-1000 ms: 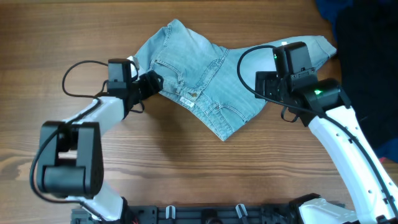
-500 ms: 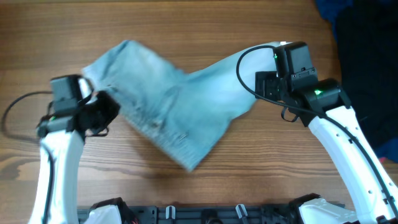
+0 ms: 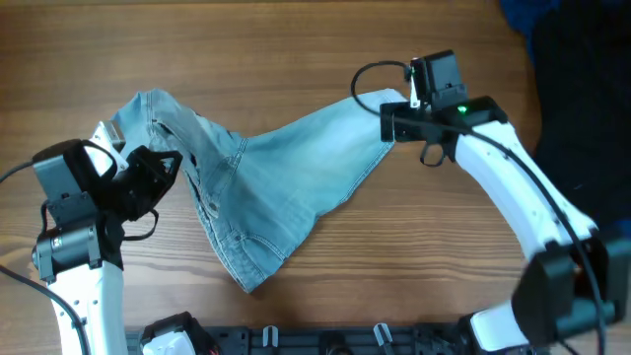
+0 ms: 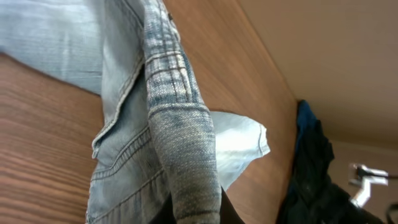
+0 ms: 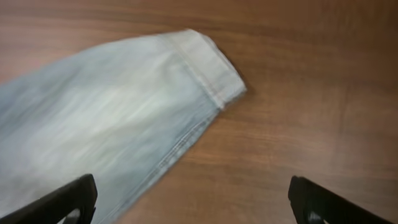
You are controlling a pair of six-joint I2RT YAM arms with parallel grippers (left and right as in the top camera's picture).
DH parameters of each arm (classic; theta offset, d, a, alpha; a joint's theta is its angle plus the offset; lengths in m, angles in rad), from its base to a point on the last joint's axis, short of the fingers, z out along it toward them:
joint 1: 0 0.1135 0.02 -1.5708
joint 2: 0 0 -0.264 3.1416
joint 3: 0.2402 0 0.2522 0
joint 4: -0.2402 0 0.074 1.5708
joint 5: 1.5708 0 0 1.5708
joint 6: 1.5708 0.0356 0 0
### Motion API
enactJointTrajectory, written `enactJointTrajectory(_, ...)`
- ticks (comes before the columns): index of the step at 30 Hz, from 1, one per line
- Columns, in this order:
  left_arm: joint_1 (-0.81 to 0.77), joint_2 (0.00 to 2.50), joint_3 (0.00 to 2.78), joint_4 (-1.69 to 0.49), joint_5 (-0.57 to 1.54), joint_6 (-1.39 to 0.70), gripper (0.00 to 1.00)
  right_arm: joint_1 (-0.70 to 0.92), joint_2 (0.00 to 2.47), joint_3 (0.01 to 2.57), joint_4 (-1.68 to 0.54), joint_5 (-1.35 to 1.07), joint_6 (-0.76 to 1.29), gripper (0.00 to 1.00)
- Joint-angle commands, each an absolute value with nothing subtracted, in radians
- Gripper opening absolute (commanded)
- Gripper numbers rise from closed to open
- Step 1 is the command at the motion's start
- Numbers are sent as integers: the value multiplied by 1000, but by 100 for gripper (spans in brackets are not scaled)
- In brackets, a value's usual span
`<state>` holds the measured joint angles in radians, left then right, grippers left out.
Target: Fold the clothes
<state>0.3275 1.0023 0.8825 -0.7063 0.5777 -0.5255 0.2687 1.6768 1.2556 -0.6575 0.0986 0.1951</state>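
Observation:
The light blue denim shorts (image 3: 286,177) lie stretched across the middle of the wooden table, one corner reaching toward the front edge. My left gripper (image 3: 166,168) is shut on their stitched waistband (image 4: 180,130) at the left end, and the denim rises out of its jaws (image 4: 196,214). At the right end, my right gripper (image 3: 390,122) hovers open over the hemmed leg (image 5: 211,68). Its left fingertip (image 5: 68,199) is over the denim (image 5: 106,118) and its right fingertip (image 5: 323,199) over bare wood. Nothing is between them.
A dark navy/black cloth pile (image 3: 582,89) fills the far right of the table and also shows in the left wrist view as the dark pile (image 4: 311,180). A black rail (image 3: 325,340) runs along the front edge.
My left gripper closed on the waistband and dragged the shorts left and toward the front, stretching them out. My right arm moved farther back and left, staying open.

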Motion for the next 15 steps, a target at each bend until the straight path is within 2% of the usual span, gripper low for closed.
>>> enactJointTrajectory(1,332,997,888,-704,566,-509,4,234,1822,1263,-584,114,284,100)
enactJointTrajectory(5,332,997,888,-703,566,-509,4,220,1915,1263,-493,104,345,100)
enactJointTrajectory(7,332,997,888,-703,566,-507,4,220,1947,1263,-461,101,350,96)
enactJointTrajectory(13,332,997,888,-703,553,-501,4,219,2026,1263,-398,96,422,72)
enactJointTrajectory(15,332,997,888,-704,548,-501,4,220,2026,1263,-364,96,421,53)
